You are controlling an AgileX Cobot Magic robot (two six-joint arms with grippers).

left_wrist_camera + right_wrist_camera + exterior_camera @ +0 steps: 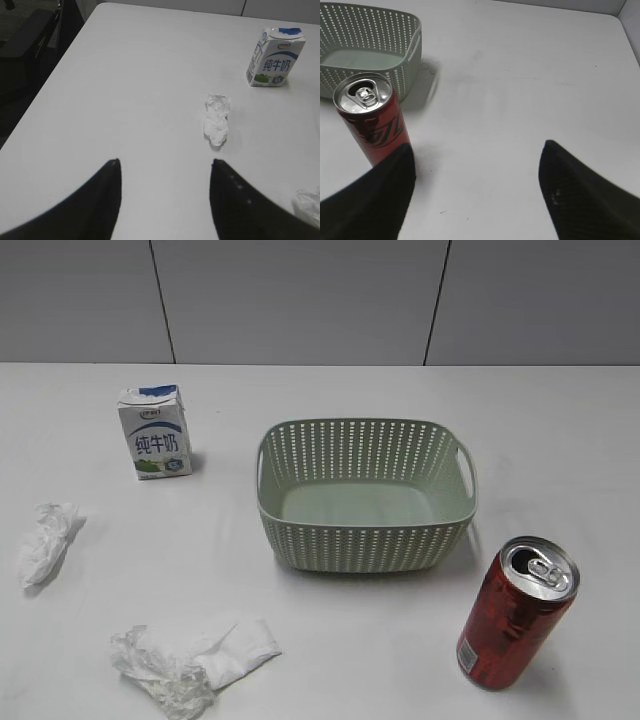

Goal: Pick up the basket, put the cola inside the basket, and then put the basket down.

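Pale sage-green perforated plastic basket (366, 495): light, stiff, we'd grip its rim; slim dark-red metal cola (518, 612): slippery; left gripper (165, 165), right gripper (477, 150) wide, empty

white table (330, 640), upright milk carton (155, 432), two crumpled tissues (48, 540) (195, 660) apart

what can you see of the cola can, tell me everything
The cola is a tall, slim can with a glossy dark-red metallic body and a silver top whose pull tab lies flat over an opening that looks dark. It stands upright on the white table, just right of and nearer than the basket, apart from it. Dark lettering shows on its side. Nothing grips it; only the table touches it.
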